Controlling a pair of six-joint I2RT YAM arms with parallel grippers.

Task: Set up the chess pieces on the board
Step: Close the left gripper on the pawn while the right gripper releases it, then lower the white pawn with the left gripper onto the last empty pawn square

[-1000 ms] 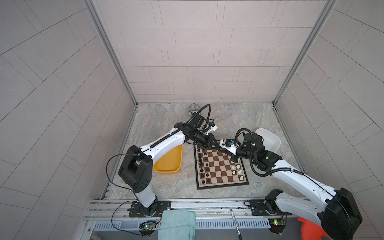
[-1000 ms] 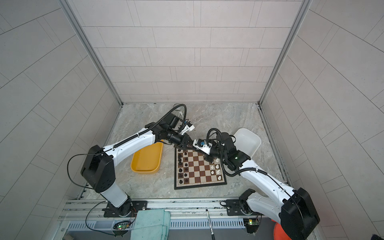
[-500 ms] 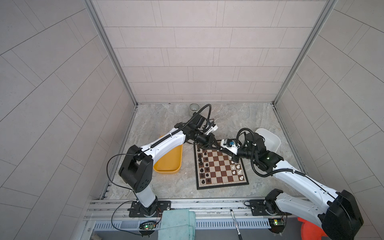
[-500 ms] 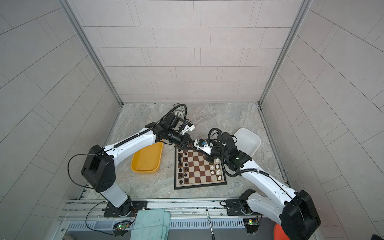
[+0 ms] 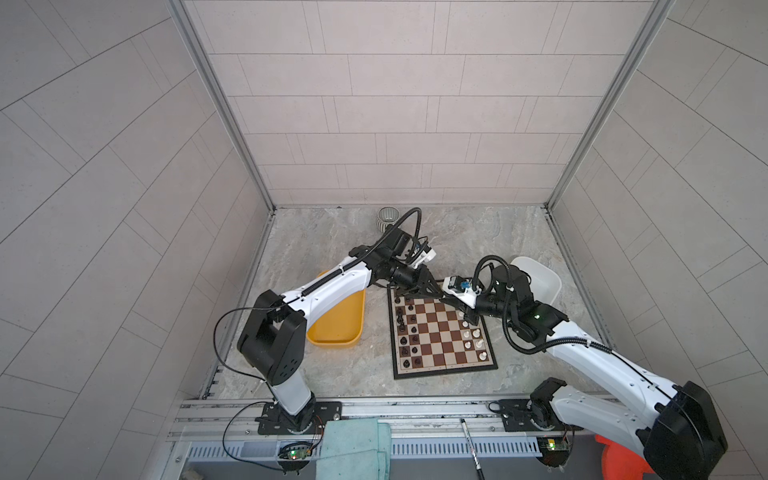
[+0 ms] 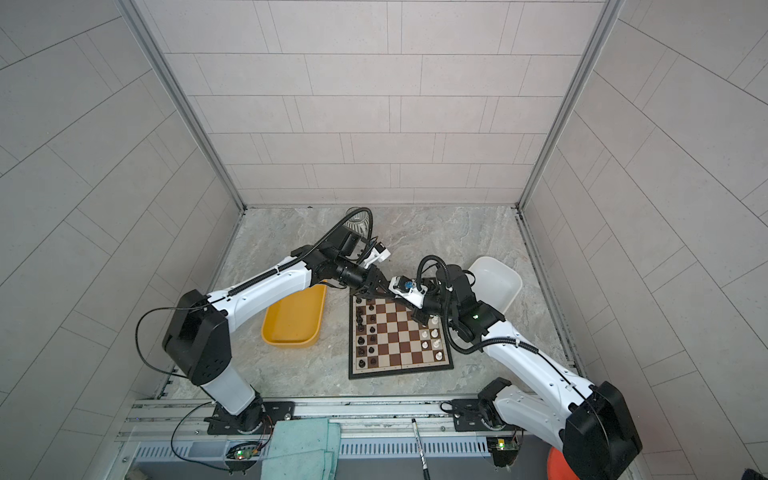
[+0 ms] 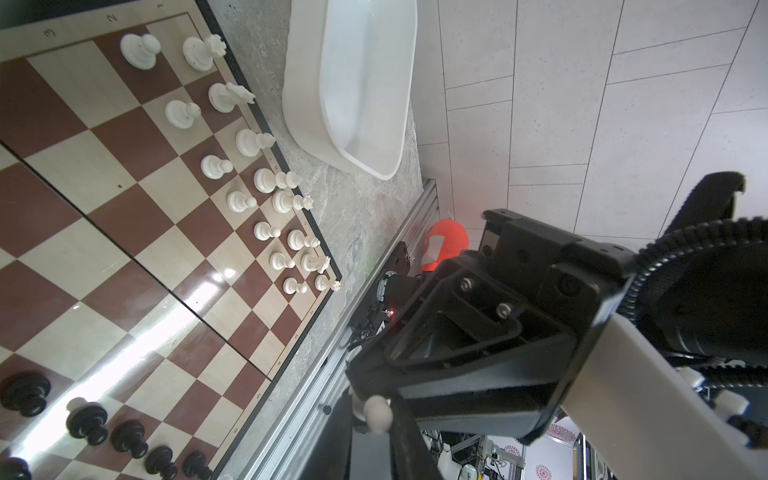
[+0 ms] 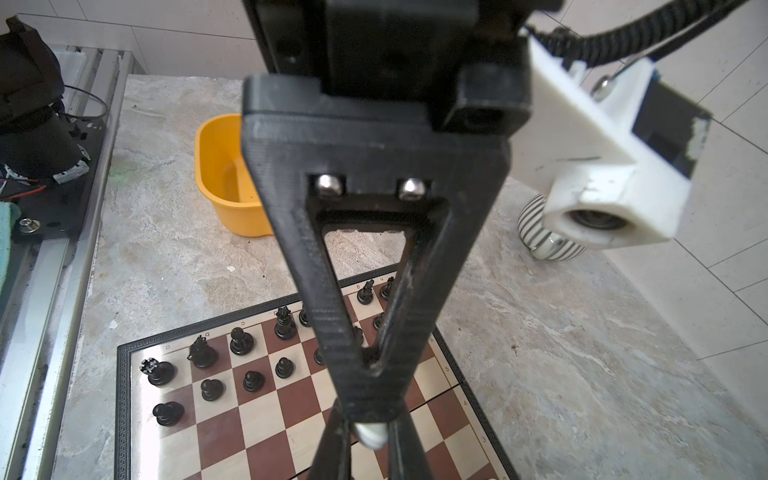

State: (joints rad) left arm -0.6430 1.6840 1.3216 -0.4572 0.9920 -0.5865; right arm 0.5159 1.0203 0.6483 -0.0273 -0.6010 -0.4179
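Observation:
The board (image 5: pixel 440 332) lies flat with black chess pieces (image 5: pixel 407 332) along its left side and white ones (image 5: pixel 473 338) along its right. Above its far edge my left gripper (image 5: pixel 444 296) and right gripper (image 5: pixel 455 302) meet tip to tip. In the left wrist view a white pawn (image 7: pixel 376 413) sits between my left gripper (image 7: pixel 376 419) jaws, and the right gripper's tip presses against it. From the right wrist, the same pawn (image 8: pixel 370 434) shows pinched in my right gripper (image 8: pixel 368 440), just under the left one's tip. Both are shut on it.
A white tray (image 5: pixel 540 282) stands right of the board behind the right arm. A yellow tray (image 5: pixel 336 328) lies left of it under the left arm. A striped cup (image 5: pixel 387 217) is by the back wall. A teal cloth (image 5: pixel 353 449) hangs on the front rail.

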